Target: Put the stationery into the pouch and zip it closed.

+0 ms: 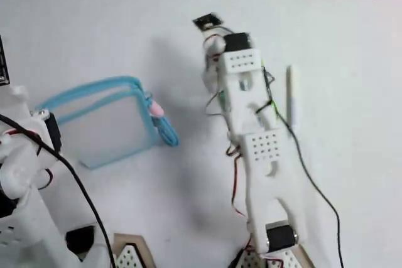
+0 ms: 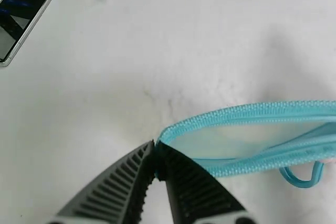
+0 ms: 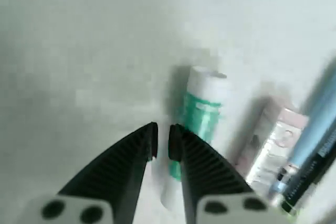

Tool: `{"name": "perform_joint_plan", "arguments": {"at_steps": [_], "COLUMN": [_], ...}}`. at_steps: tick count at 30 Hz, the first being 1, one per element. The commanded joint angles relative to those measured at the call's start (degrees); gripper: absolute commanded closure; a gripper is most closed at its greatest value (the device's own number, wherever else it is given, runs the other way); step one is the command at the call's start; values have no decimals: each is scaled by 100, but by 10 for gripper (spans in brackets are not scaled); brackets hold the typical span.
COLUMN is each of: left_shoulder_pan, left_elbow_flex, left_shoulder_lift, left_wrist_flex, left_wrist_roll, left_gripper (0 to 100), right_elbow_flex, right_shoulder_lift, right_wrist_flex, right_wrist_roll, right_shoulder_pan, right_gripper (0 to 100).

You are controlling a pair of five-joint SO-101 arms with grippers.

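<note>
A translucent pouch (image 1: 107,127) with a light-blue zipper lies at the left of the table, its mouth open. My left gripper (image 2: 155,149) is shut on the end corner of the pouch (image 2: 247,129), where the zipper starts. My right gripper (image 3: 162,136) hovers low over a green-and-white glue stick (image 3: 202,111), its fingers apart by only a narrow gap with nothing between them. Beside the glue stick lie a small pinkish box (image 3: 273,145) and a blue pen (image 3: 317,124). In the high view the right arm (image 1: 251,111) covers most of this stationery.
A white pen (image 1: 292,95) lies just right of the right arm. The small dark object (image 1: 206,22) at the arm's far end is its own gripper tip. A phone (image 2: 21,17) lies on the table beyond the pouch. A pink pull and blue loop (image 1: 164,127) hang at the pouch's right end.
</note>
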Motion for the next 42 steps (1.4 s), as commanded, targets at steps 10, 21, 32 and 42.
{"name": "perform_joint_plan", "arguments": {"at_steps": [10,21,32,42], "left_shoulder_pan": [-22,-22,-4,-4], "left_elbow_flex": [185,176,185,185], "left_shoulder_lift": [418,418,418,418], "left_wrist_flex": [44,44,26,26], "left_wrist_roll": [-44,-44,-44,-44], "left_gripper": [977,977,977,977], "right_elbow_flex": [-35,-9,-70,-97], "right_shoulder_lift": [-13,-1666,-347,-31], "right_wrist_flex": [136,154,-312,-347], "right_wrist_roll": [-202,-457,-475,-475], "right_shoulder_pan": [-189,330,945,259], "right_gripper": [885,807,797,797]}}
